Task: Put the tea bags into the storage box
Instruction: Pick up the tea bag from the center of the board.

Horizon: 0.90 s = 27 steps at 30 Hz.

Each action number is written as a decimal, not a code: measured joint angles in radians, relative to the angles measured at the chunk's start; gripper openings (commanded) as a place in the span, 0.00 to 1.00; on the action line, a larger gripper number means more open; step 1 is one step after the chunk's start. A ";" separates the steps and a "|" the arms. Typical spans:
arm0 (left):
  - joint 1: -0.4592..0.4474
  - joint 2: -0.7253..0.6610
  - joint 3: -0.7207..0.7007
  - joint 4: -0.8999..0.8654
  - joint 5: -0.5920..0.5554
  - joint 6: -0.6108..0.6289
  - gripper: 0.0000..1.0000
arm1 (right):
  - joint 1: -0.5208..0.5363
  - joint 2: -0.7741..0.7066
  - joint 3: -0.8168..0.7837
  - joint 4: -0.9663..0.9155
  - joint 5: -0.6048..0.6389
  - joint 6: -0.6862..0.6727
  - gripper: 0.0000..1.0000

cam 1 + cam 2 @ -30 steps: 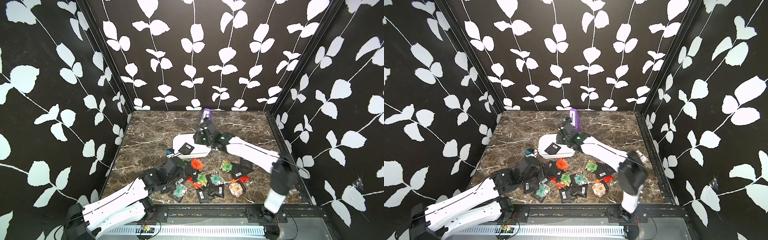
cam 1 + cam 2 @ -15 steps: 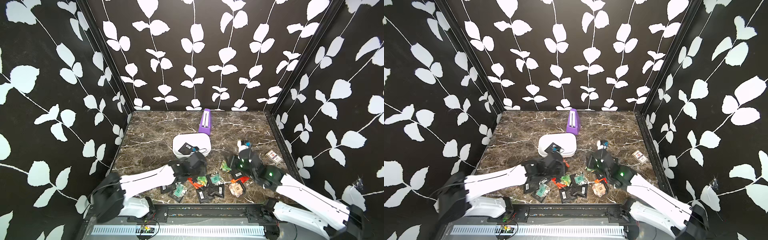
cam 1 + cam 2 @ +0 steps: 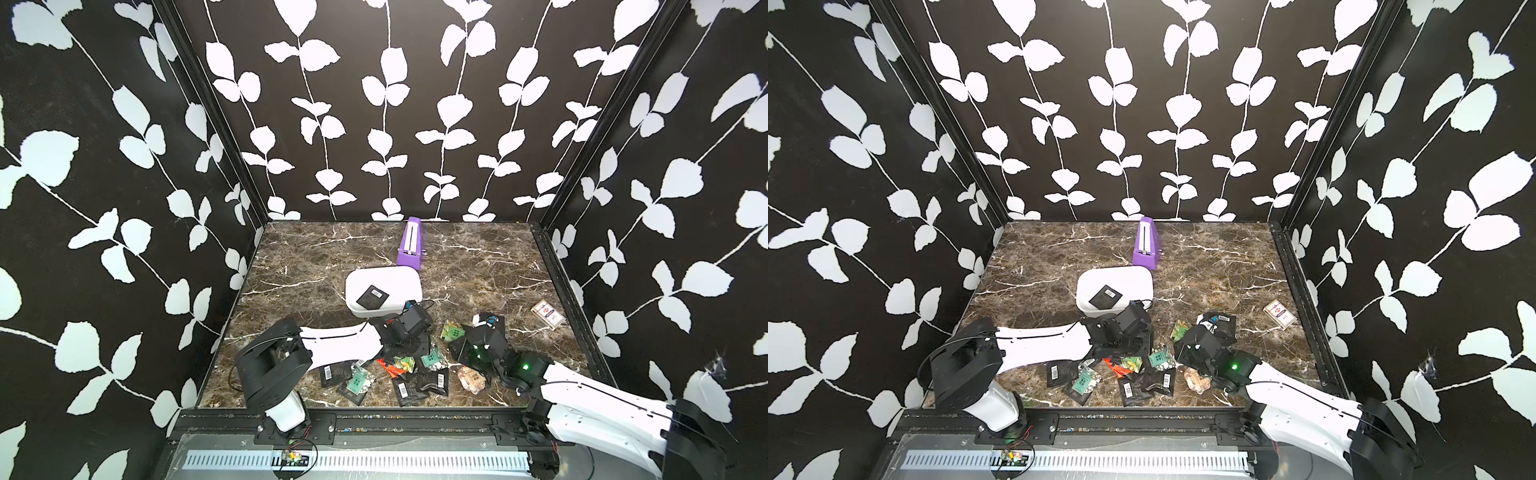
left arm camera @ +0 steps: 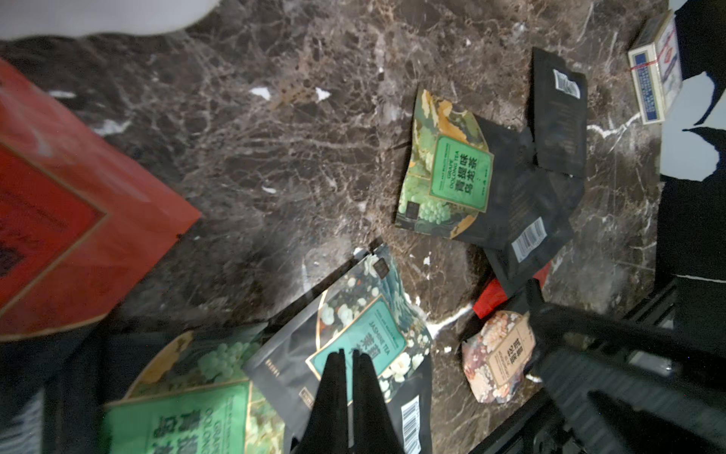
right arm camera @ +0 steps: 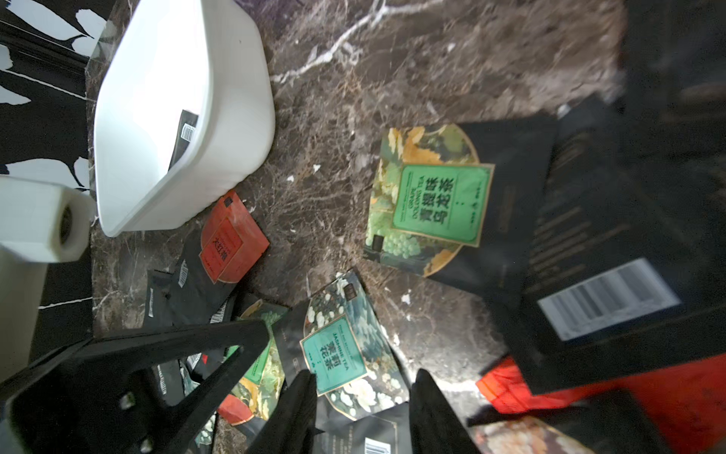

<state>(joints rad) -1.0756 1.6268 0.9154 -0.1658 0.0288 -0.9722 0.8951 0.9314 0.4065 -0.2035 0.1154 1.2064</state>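
Left wrist | left jaws pressed together over jasmine tea bag point(image 4: 365, 334) | right jaws parted beside it

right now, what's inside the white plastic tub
One black foil sachet with a white barcode label lies in the white plastic tub; its near wall hides some floor.

Tea bags point(image 3: 432, 380) before storage box point(image 3: 400, 276)
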 measured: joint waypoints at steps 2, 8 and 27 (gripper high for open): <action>0.000 0.010 0.000 0.001 0.005 -0.003 0.00 | 0.013 0.018 -0.006 0.024 0.000 0.016 0.42; -0.001 0.017 -0.004 0.000 0.008 -0.011 0.00 | 0.055 0.074 -0.007 0.062 0.001 0.051 0.42; -0.017 0.091 -0.016 0.009 0.021 -0.039 0.00 | 0.112 0.162 -0.009 0.073 0.026 0.123 0.43</action>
<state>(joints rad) -1.0927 1.7180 0.8997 -0.1566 0.0498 -1.0107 1.0073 1.0935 0.3977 -0.1303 0.1410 1.3296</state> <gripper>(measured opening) 0.047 0.433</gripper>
